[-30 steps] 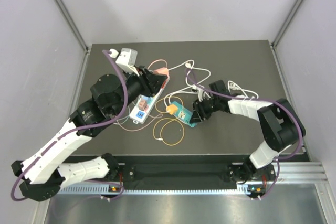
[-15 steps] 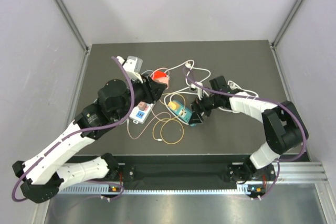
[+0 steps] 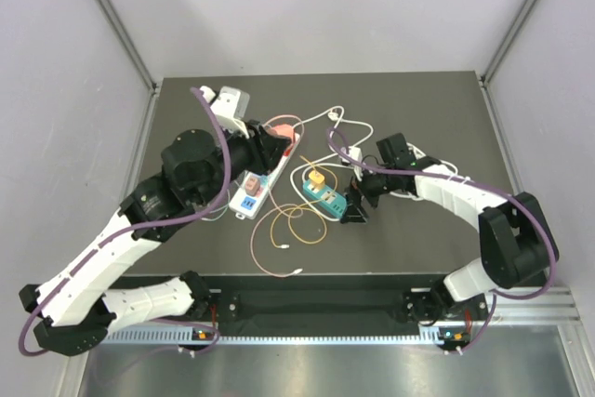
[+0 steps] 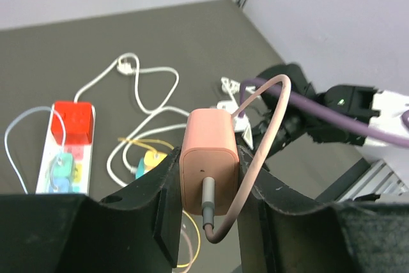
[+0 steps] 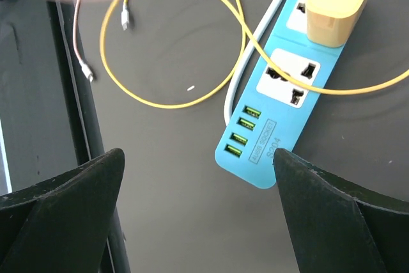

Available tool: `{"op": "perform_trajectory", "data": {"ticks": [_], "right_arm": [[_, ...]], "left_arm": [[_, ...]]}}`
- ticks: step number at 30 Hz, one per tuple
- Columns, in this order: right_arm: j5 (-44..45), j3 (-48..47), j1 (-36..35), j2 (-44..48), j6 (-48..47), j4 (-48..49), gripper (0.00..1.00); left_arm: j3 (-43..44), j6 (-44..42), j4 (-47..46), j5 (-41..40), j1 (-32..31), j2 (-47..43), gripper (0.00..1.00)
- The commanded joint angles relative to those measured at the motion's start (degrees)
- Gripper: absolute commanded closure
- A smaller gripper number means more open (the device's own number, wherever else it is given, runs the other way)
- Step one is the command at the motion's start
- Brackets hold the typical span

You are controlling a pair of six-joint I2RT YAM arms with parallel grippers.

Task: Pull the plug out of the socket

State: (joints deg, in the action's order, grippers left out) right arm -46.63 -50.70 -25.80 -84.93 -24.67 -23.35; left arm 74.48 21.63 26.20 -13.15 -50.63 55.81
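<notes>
The right end effector [image 5: 199, 218] has sprung wide open above the blue strip [image 5: 261, 148], touching nothing; the left end effector [image 4: 208, 180] clamps the pink plug [image 4: 209, 148], raised clear of the white strip [image 4: 59, 158] on the bench [image 3: 428, 118]; its cable loops upward.

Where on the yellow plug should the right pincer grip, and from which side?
Take the yellow plug by its boxy body, across two opposite flat sides, probably from above: it stands up out of the blue strip, and the open right pincer hangs over that strip.
</notes>
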Motion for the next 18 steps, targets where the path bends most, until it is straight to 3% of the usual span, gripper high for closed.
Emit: {"op": "perform_trajectory", "data": {"ticks": [1,12,18], "right_arm": [[-1.3,-2.3,0.6,3.4,-4.7,-1.6,0.00],[-8.1,-1.2,1.3,14.1,-18.7,-7.1,0.00],[-10.6,1.7,1.5,18.7,-21.9,-6.4,0.00]], "left_arm": [[5.7,-3.3,-1.8,-0.7,0.3,0.3,1.00],[3.3,0.3,-5.7,6.3,0.3,2.2,1.00],[3.6,-0.6,-6.1,4.4,0.6,3.4,1.00]]}}
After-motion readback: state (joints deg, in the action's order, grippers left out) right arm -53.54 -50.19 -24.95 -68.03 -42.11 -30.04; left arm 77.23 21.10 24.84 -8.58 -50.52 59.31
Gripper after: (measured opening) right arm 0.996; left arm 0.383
